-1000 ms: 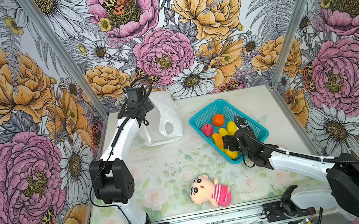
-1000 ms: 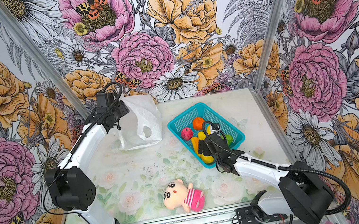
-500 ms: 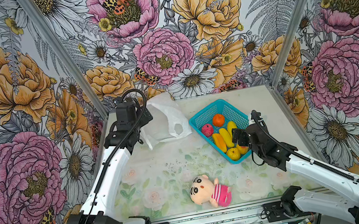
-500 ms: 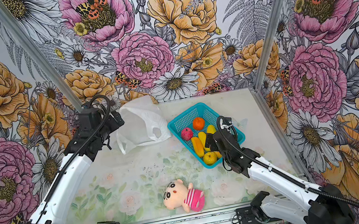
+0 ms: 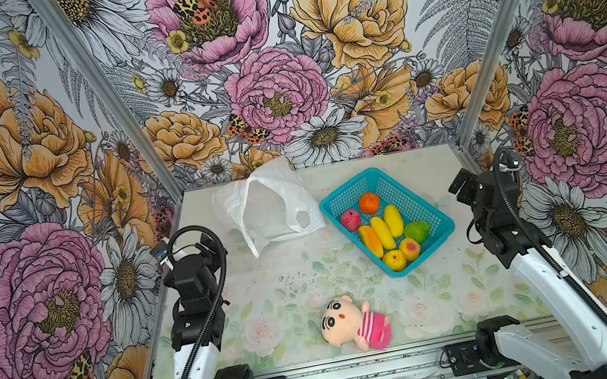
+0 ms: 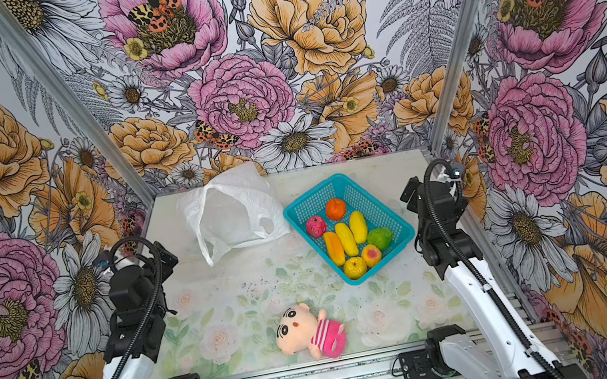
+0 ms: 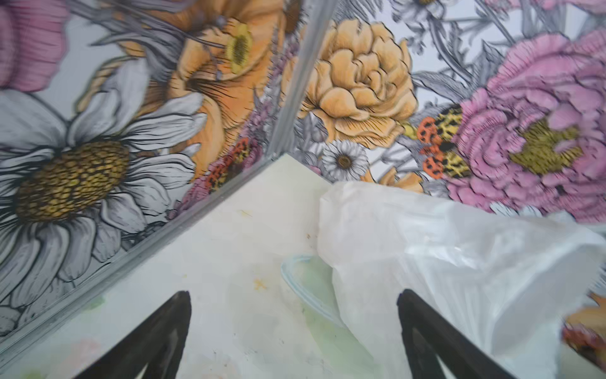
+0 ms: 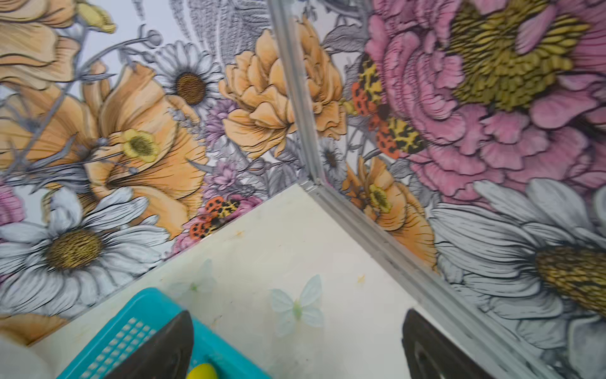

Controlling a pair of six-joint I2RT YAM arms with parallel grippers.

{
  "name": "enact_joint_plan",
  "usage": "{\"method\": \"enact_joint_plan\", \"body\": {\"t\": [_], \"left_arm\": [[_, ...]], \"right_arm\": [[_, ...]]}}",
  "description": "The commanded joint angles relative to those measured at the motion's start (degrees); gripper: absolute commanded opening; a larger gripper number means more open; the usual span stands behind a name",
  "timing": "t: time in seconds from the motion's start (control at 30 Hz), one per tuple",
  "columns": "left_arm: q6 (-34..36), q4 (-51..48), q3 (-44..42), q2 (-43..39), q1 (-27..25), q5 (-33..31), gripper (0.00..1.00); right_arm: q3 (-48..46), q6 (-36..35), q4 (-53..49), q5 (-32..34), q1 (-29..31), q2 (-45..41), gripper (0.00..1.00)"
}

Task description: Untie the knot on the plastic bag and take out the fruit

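Nearest the camera, a pink-striped plush doll lay on its side on the table. It had no part in the job, and nothing touched it.

Further in, the two arms were at opposite edges of the table, well apart from everything on it. The left gripper had its jaws spread wide and held nothing, with both fingers well clear of the crinkled plastic. The right gripper was equally wide and empty, looking past a corner of the basket. This posture suggests arms drawing back once the work was over.

Between them, the turquoise basket held the fruit. All eight pieces sat inside its walls, which kept the round ones from rolling.

Farthest back, the plastic bag slumped limp at the table's far edge, just beside the basket. Its mouth gaped and its handle loops hung loose. No knot was visible. The bag appeared empty, though its folds hid part of the inside. By that evidence, the task looked complete.
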Motion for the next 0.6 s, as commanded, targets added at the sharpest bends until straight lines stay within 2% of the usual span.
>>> {"method": "enact_joint_plan", "body": {"t": [0.0, 0.07, 0.13, 0.2, 0.27, 0.33, 0.43, 0.47, 0.57], "left_arm": [[-7.1, 19.2, -11.6, 1.2, 6.5, -5.8, 0.99], [-8.7, 29.1, -16.8, 5.5, 8.9, -2.7, 0.99], [-6.2, 31.0, -15.7, 10.7, 9.1, -2.3, 0.99], [-2.4, 28.4, -11.7, 16.1, 9.2, -1.1, 0.99], [-0.1, 27.7, -8.0, 22.6, 8.9, -0.5, 0.99], [0.7, 28.2, -4.5, 30.6, 8.7, 0.8, 0.99], [4.6, 33.3, -1.1, 39.8, 7.9, 8.1, 0.99], [6.0, 32.3, 0.5, 41.2, 7.2, 8.7, 0.99], [9.0, 31.8, 2.3, 42.3, 4.2, 6.3, 0.99]], "right_arm": [[-6.5, 0.5, 0.1, -1.1, -8.3, 2.1, 0.99], [-11.6, 0.6, 8.4, -10.8, -11.9, 3.7, 0.99], [-16.2, -0.8, 16.9, -10.6, -11.9, 5.8, 0.99], [-19.9, -2.6, 24.8, -8.3, -11.9, 9.5, 1.00], [-20.9, -3.6, 29.0, -8.9, -11.9, 13.4, 0.99], [-21.2, -4.4, 33.1, -13.0, -11.8, 16.9, 1.00], [-23.8, -4.4, 44.1, -19.3, -11.3, 21.9, 1.00], [-23.1, -4.2, 44.5, -22.5, -11.9, 23.1, 1.00], [-23.7, -4.4, 50.2, -24.7, -12.0, 25.0, 0.99]]}}
